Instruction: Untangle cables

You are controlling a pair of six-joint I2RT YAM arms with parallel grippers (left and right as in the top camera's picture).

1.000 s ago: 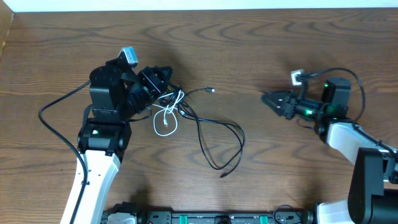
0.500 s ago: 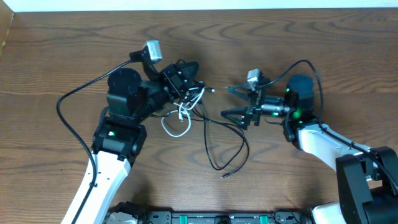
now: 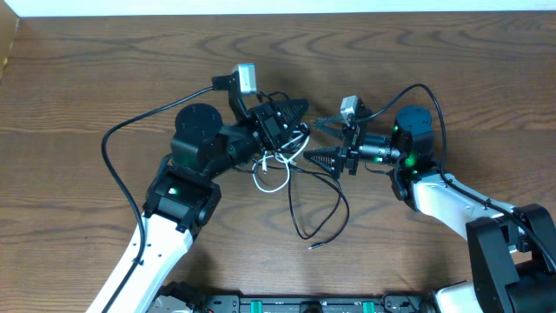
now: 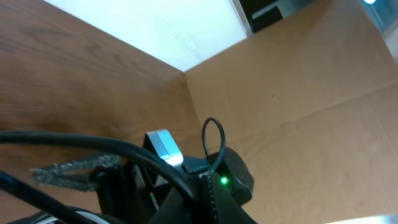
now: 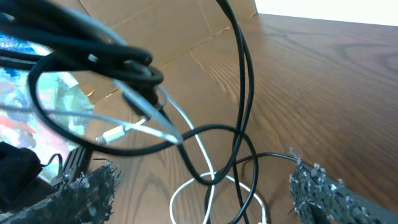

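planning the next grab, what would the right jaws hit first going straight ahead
The cables: the tangle hangs right in front of the open jaws in the wrist view. Overhead, the left arm sits just beyond it. Depth is unclear, so how near is a guess.

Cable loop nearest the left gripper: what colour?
The cable loop is white; overhead shows it best.

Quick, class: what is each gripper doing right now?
Left gripper: shut, holding the cables.
Right gripper: open, holding nothing.
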